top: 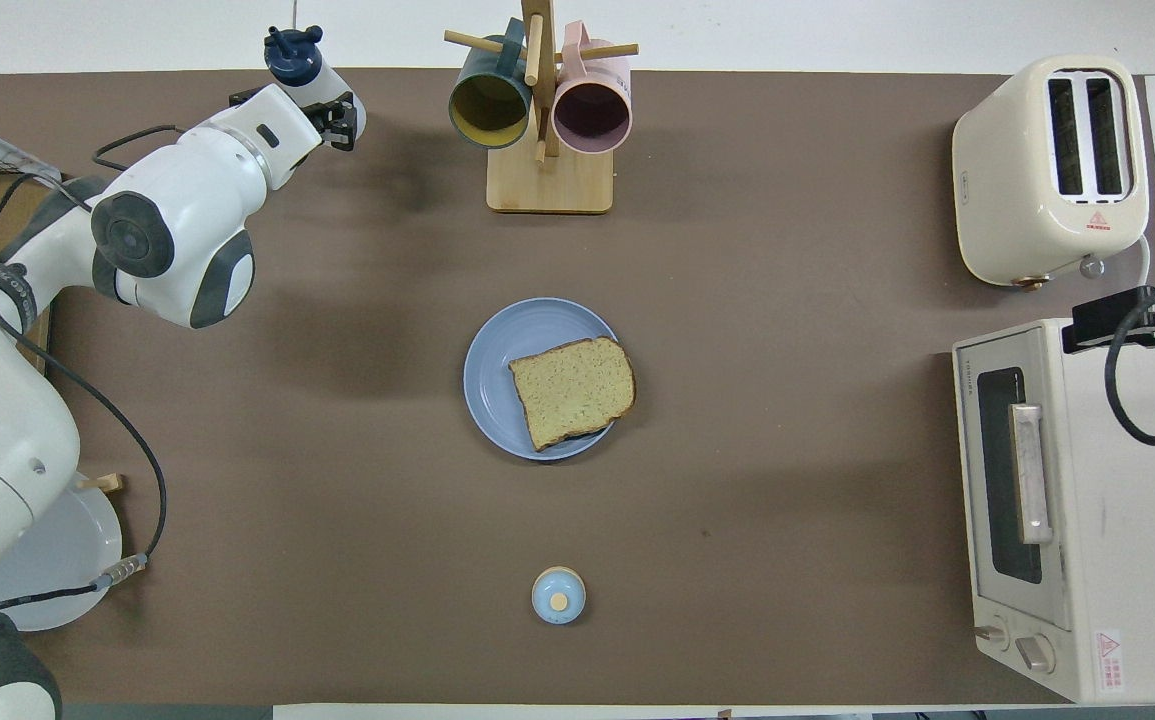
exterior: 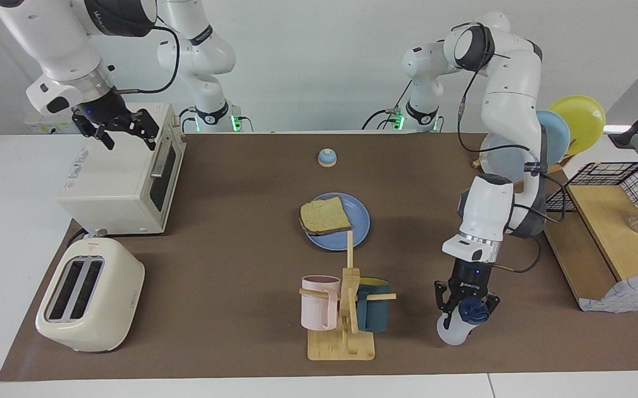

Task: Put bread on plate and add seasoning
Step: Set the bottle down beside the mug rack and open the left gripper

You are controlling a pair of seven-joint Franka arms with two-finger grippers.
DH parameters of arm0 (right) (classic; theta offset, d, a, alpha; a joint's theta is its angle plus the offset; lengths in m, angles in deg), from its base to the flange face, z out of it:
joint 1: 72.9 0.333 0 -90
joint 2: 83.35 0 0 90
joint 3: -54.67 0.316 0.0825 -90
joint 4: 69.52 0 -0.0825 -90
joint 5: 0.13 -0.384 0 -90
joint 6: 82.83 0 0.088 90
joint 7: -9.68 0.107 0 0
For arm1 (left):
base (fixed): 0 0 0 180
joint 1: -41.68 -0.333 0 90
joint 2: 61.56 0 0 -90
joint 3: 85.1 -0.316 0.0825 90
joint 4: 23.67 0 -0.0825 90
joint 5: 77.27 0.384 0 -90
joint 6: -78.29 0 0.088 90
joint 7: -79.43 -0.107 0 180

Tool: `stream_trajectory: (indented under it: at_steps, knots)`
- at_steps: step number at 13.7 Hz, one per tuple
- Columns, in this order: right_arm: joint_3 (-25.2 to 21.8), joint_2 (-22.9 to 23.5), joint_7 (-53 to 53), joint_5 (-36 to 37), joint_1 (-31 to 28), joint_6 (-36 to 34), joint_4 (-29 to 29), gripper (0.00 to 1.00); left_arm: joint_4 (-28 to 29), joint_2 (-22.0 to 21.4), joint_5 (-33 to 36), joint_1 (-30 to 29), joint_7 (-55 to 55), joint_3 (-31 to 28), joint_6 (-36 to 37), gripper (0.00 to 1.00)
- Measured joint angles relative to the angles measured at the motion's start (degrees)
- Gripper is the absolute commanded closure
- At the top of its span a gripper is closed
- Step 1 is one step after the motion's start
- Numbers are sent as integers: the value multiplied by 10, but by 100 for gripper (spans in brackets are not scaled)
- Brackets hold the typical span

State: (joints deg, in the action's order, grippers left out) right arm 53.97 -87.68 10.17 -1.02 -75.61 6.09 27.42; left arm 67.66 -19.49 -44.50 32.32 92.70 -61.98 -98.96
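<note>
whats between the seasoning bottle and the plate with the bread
Nothing: in the overhead view only bare brown mat lies between the seasoning bottle, held in the left hand, and the plate.

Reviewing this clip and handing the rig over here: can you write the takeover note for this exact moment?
Left gripper: shut on the seasoning bottle, tilted, low at the table edge farthest from the robots, beside the mug rack, toward the left arm's end.
Right gripper: open, waiting over the toaster oven.
Bread: lies on the plate at mid-table, overhanging its rim toward the right arm's end.
Done: bread plated. Whether seasoning has been added cannot be told.
Left: set the bottle down and release it.
</note>
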Motion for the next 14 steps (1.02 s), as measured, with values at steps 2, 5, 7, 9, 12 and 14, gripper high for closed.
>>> stream_trajectory:
  at_steps: [2,5,7,9,12,14]
  knots:
    - [0,0,0,0,0,0,0,0,2,12,11,1,-2,-3,-24,100]
    - [0,0,0,0,0,0,0,0,4,41,21,8,-6,-27,-75,100]
    - [0,0,0,0,0,0,0,0,3,45,21,8,-18,-34,-91,92]
    - [0,0,0,0,0,0,0,0,3,45,21,10,-25,-35,-91,67]
    - [0,0,0,0,0,0,0,0,2,44,21,12,-26,-37,-91,50]
    - [0,0,0,0,0,0,0,0,1,44,21,14,-26,-39,-91,39]
